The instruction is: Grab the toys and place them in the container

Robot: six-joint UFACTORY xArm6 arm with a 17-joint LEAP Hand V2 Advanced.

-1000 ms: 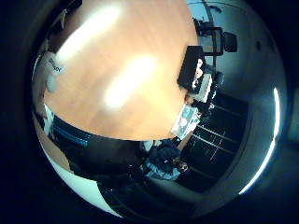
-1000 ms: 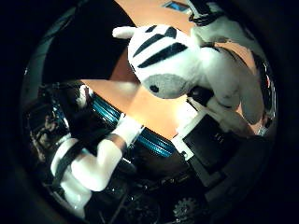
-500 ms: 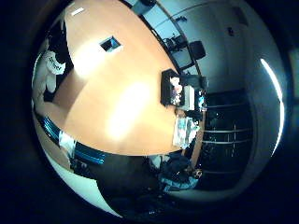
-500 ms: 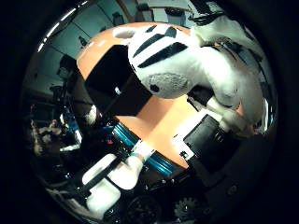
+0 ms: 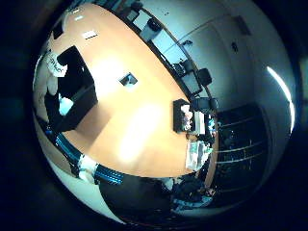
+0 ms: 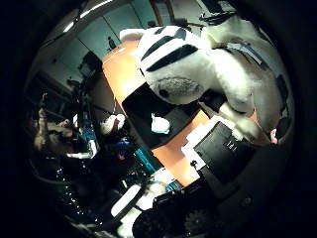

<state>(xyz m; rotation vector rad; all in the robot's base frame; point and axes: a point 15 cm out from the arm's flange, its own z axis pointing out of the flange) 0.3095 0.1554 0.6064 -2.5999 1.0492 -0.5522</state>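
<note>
A white plush toy with black stripes [image 6: 183, 69] fills much of the right thumb side palm view, close against the palm. My hand [image 6: 223, 149] shows white and black finger parts curled beside and over it. Below it a black container [image 6: 139, 101] stands on the orange table [image 6: 124, 64], with a small white and teal toy [image 6: 158, 124] inside. In the right little finger side palm view the container [image 5: 85, 94] stands near the table's end, a pale toy [image 5: 64, 106] in it and a white plush part [image 5: 53, 65] beside it.
A small black box [image 5: 183, 115] with light items stands at the orange table's [image 5: 144, 130] far edge. A dark rectangular plate [image 5: 127, 80] is set in the tabletop. Office chairs [image 5: 202, 77] stand along the far side. Teal and white arm parts [image 6: 149, 169] show below.
The whole picture has shifted, so the hand has moved over the table. The black container has come into view under the palm. The striped toy stays in the same place against the palm.
</note>
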